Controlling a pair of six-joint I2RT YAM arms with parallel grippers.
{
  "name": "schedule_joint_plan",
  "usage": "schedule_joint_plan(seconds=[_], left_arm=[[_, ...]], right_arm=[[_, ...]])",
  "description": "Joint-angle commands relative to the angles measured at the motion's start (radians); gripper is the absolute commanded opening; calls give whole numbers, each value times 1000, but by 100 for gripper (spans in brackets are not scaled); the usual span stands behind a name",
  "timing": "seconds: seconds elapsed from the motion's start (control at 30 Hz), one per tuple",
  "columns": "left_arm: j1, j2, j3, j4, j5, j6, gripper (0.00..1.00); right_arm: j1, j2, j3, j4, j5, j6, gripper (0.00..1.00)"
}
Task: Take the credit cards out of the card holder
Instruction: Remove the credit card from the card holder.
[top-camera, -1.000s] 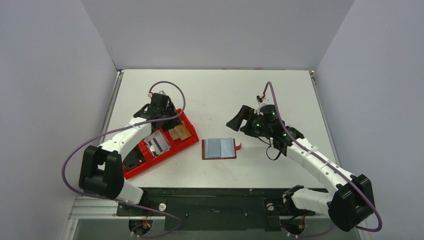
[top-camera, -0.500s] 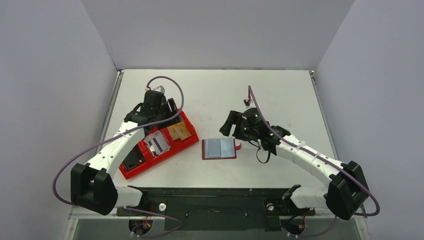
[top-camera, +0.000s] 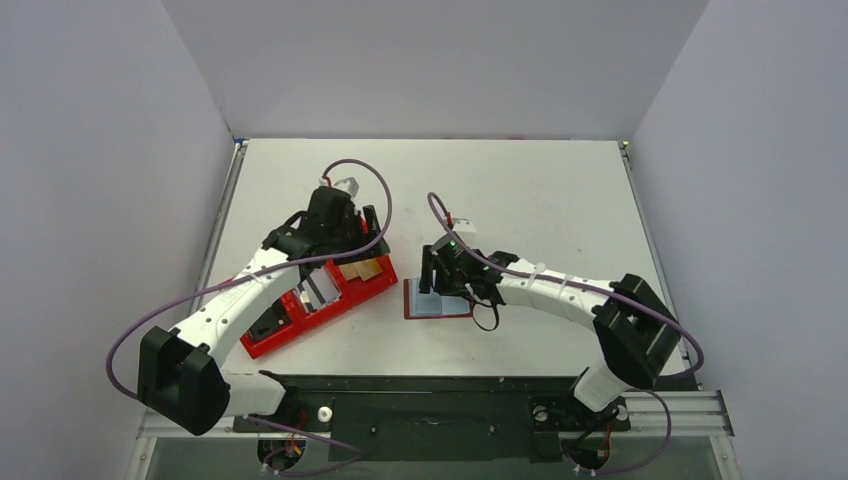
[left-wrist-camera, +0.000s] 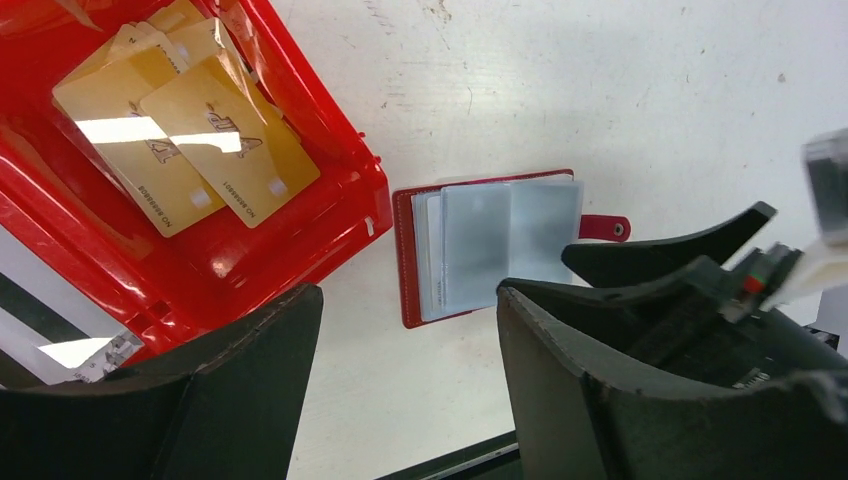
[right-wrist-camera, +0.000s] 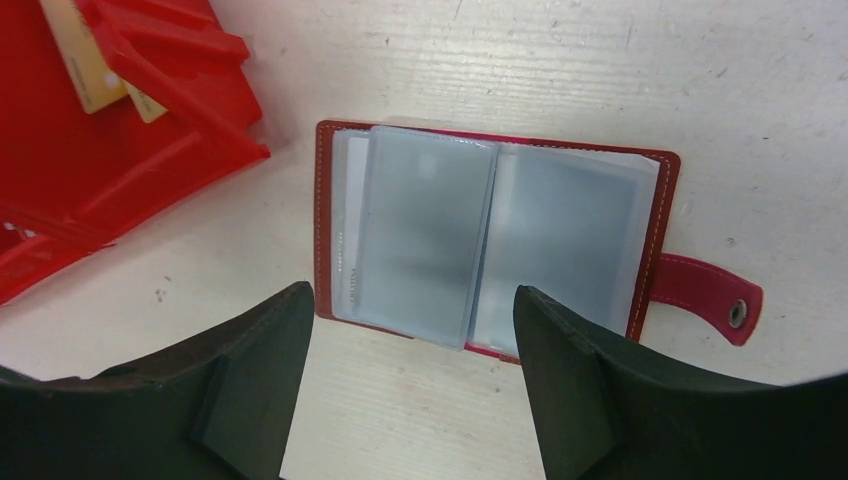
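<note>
White table (top-camera: 540, 190): left gripper (left-wrist-camera: 407, 295) and right gripper (right-wrist-camera: 410, 292) apart, empty; right one above the card holder (right-wrist-camera: 500, 235), spread open, pockets grey-blue.

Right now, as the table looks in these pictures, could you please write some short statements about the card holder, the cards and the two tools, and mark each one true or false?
1. The card holder lies open on the table. True.
2. Gold cards lie in the red tray. True.
3. The right tool grips a gold card. False: its jaws stand open and empty, over the card holder.
4. The card holder lies inside the red tray. False: it lies on the table, beside the tray.
5. The left tool is open and holds nothing. True.
</note>
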Motion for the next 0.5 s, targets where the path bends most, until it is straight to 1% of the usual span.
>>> schedule_joint_plan(seconds=[0.0, 0.1, 0.3, 0.47], left_arm=[[-14, -2, 6, 26, 1, -8, 63], [-15, 2, 5, 29, -2, -12, 64], [-18, 9, 5, 29, -9, -15, 64], [-21, 19, 5, 25, -14, -15, 65]], right_arm=[[20, 59, 48, -4, 47, 14, 68], [32, 106, 62, -4, 52, 13, 67], [49, 171, 97, -8, 60, 8, 60], [58, 205, 109, -10, 66, 5, 57]])
